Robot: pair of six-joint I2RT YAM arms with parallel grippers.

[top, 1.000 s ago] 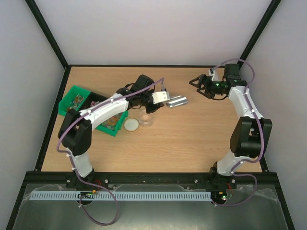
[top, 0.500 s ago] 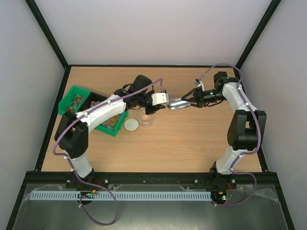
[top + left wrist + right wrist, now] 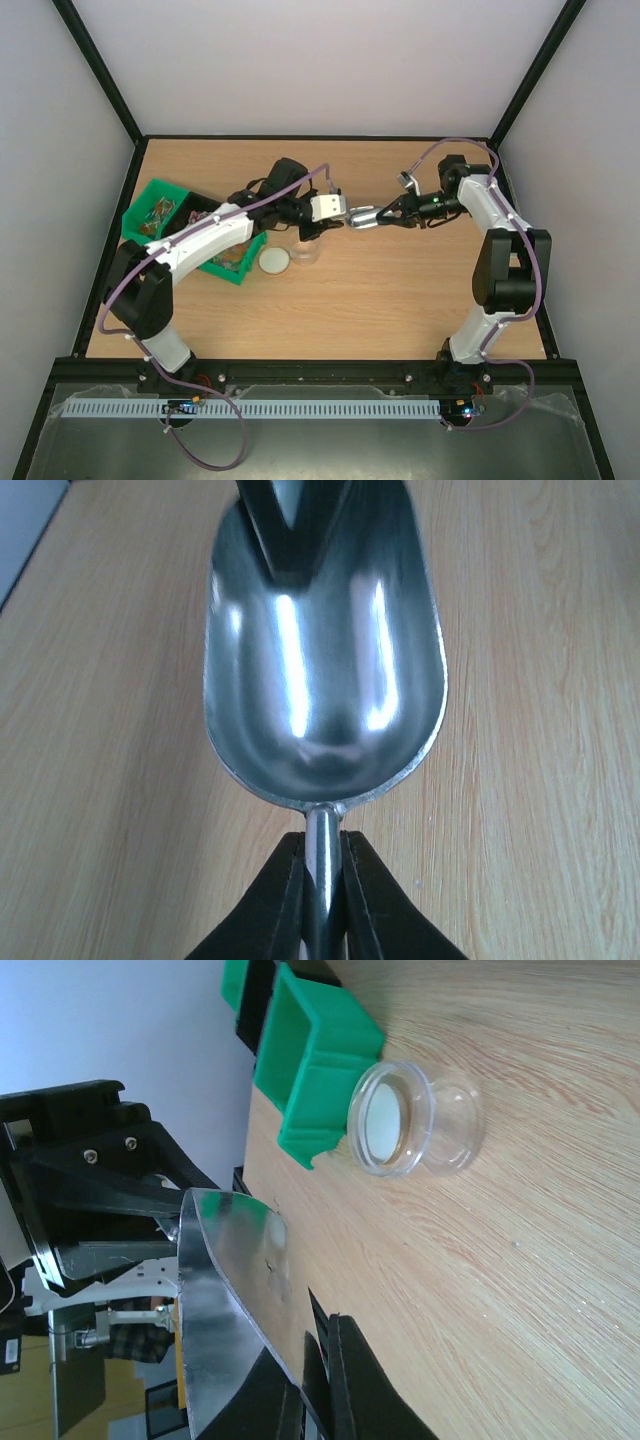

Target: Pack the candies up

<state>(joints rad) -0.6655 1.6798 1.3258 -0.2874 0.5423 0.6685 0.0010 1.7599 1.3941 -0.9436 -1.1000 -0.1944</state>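
- Over the tabletop, the left gripper (image 3: 346, 212) clamped the scoop (image 3: 366, 216) by its handle and the right gripper (image 3: 386, 216) pinched its front lip. The candies (image 3: 158, 212) lay in the green bin (image 3: 133, 215), well apart.
- Left wrist: the scoop's bowl was empty.
- Right wrist: the clear jar (image 3: 425, 1120) stood beside the bin. A handover seemed likely, and scooping needed one grip released.

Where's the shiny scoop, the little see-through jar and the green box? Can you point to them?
scoop (image 3: 325, 680), left wrist view, the middle of its shiny bowl.
jar (image 3: 458, 1120), right wrist view, its clear side wall.
green box (image 3: 325, 1080), right wrist view, its outer wall.
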